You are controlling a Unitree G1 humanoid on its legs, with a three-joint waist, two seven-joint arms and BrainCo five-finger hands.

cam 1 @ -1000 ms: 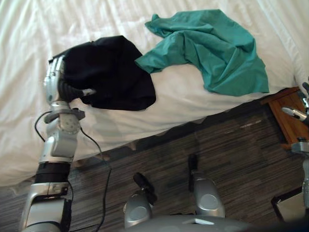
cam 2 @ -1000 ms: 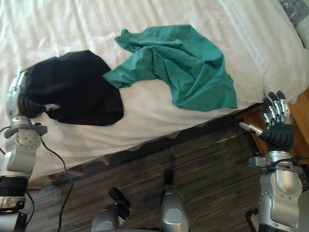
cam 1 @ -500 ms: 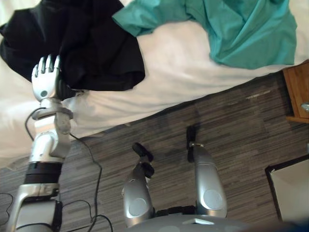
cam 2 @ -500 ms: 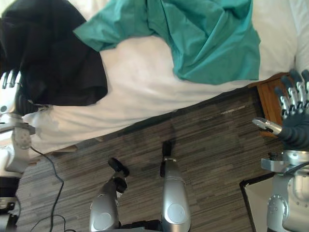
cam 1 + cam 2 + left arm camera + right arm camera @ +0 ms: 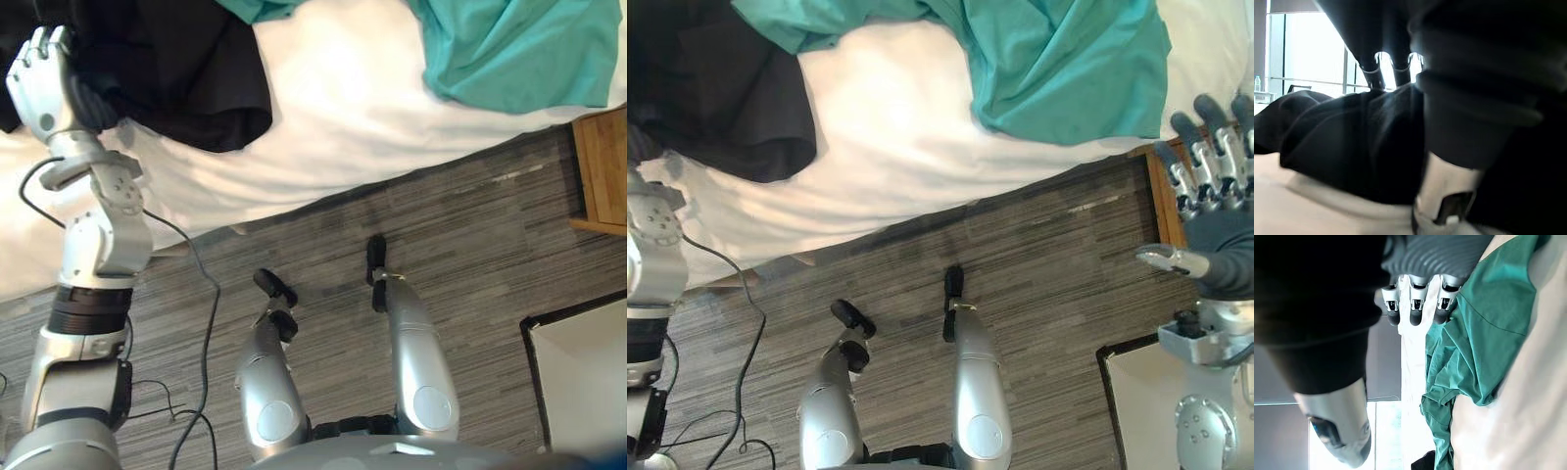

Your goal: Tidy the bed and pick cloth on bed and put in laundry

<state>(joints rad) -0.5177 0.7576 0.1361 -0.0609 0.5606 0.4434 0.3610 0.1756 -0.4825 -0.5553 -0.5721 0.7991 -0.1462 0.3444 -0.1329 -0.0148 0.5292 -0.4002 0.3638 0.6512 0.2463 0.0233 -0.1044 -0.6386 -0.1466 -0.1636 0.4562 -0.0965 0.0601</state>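
A humanoid robot is looking down at the near edge of a bed [image 5: 353, 108] covered in a white sheet, with a dark striped wooden floor [image 5: 470, 264] running below it. Two loose cloths are lying on the sheet. A black cloth [image 5: 176, 69] is sitting crumpled on the robot's left side, close to the mattress edge. A teal cloth [image 5: 509, 54] is spreading over the right side, its lower hem reaching almost to the edge of the bed and one corner meeting the black cloth at the far side. The left hand [image 5: 41, 86] is reaching up from the lower left and resting against the near left part of the black cloth; the left wrist view is showing that dark fabric bunched right in front of the hand, but whether the hand is gripping the cloth or only touching it cannot be told. The right hand [image 5: 1215, 211] is hovering in the air at the right side, above the floor and apart from the bed, its fingers [image 5: 1200, 166] standing straight and spread wide with the thumb sticking out sideways, holding nothing. A brown wooden nightstand [image 5: 602, 162] is standing beside the bed at the right. A white panel with a dark border [image 5: 588, 382] is lying on the floor at the lower right.
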